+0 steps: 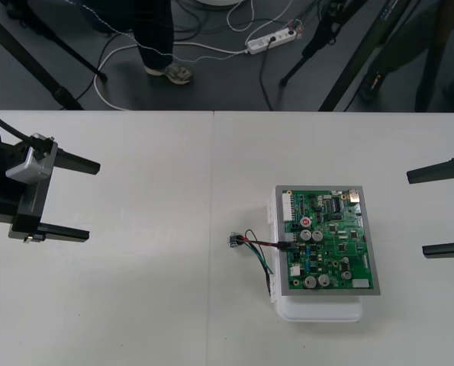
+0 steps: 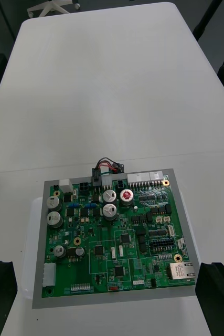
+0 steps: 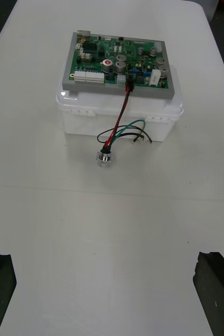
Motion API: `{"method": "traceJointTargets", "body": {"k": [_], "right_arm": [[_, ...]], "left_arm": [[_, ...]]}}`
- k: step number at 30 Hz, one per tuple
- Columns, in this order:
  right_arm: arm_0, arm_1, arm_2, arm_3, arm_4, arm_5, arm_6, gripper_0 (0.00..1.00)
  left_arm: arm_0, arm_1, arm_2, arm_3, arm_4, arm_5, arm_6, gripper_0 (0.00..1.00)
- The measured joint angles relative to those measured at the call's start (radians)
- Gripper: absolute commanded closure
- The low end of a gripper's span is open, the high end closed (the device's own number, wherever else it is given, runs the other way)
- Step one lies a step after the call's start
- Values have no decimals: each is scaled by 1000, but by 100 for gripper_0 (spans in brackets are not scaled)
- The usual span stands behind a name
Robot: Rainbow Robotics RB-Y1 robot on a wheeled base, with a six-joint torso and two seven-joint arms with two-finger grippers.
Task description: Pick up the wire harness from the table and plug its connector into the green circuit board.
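Your left gripper sits at the table's left side and your right gripper at its right side, both spread wide and empty. The wire harness has its plug seated in the green circuit board's left edge. Its socket rests on the table just left of it.

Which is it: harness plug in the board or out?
In. The plug sits in a header at the edge of the green circuit board; wires trail down to the metal socket on the table.

Light table under white base and harness socket
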State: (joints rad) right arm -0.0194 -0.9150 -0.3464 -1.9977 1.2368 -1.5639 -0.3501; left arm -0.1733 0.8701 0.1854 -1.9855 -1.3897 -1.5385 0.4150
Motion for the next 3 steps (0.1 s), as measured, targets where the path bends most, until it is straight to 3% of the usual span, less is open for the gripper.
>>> {"method": "traceJointTargets", "body": {"k": [3], "right_arm": [[0,0,0,0,0,0,0,0]], "left_arm": [[0,0,0,0,0,0,0,0]]}}
